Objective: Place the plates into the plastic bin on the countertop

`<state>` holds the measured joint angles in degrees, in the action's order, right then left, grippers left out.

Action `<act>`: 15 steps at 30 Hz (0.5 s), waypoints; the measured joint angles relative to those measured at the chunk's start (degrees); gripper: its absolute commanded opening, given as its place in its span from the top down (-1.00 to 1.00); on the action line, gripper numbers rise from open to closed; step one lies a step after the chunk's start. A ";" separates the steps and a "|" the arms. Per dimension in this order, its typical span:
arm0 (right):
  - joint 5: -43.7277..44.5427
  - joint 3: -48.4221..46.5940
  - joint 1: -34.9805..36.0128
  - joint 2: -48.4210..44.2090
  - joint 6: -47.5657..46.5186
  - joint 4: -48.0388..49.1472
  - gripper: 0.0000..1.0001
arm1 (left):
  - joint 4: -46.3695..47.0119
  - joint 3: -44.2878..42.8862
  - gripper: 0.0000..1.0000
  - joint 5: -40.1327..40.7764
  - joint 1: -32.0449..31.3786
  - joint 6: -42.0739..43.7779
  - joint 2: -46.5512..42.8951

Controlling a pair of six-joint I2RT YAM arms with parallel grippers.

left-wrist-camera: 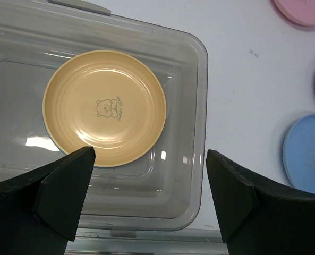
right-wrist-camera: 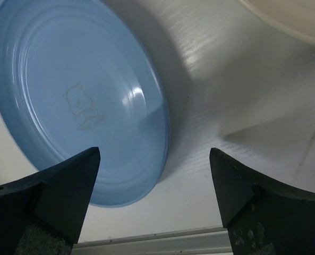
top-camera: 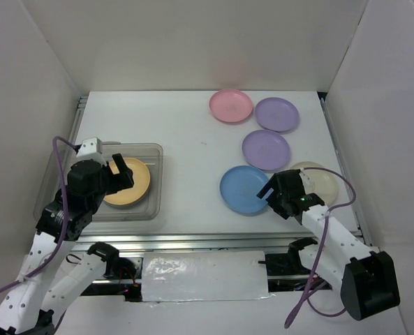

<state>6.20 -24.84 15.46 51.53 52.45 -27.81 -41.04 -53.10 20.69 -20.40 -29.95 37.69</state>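
Observation:
The clear plastic bin (top-camera: 153,152) stands at the left of the white countertop (top-camera: 193,139). A yellow-orange plate (top-camera: 133,187) lies flat inside it, also shown in the left wrist view (left-wrist-camera: 104,106) within the bin (left-wrist-camera: 198,79). My left gripper (top-camera: 123,172) hovers open and empty above the bin's near right part (left-wrist-camera: 151,154). My right gripper (top-camera: 268,197) is open, low over the right rim of the blue plate (top-camera: 240,188), with one fingertip over the plate (right-wrist-camera: 77,95) and one over bare table (right-wrist-camera: 154,151). The watermelon-print plate is out of view.
A pink plate (top-camera: 231,105) and two purple plates (top-camera: 276,114) (top-camera: 266,149) lie at the back right. A cream plate (top-camera: 324,183) sits right of the blue one, partly behind my right arm. A metal rail (top-camera: 193,241) runs along the front edge. White walls enclose the table.

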 measured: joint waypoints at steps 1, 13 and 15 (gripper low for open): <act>-0.04 0.00 0.00 1.14 0.22 0.90 -0.71 | 0.00 0.00 -0.99 0.02 0.00 0.00 -0.04; 0.61 0.09 2.29 11.30 0.90 7.08 0.95 | -0.24 0.00 -0.99 0.96 0.00 -0.13 0.94; 0.55 -0.11 4.15 11.17 2.73 8.09 1.00 | -0.46 0.00 -0.99 1.14 0.00 -0.17 0.96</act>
<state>6.74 -24.95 19.62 62.70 55.18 -19.73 -41.50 -53.10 21.82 -20.40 -30.13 38.65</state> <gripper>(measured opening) 0.047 0.993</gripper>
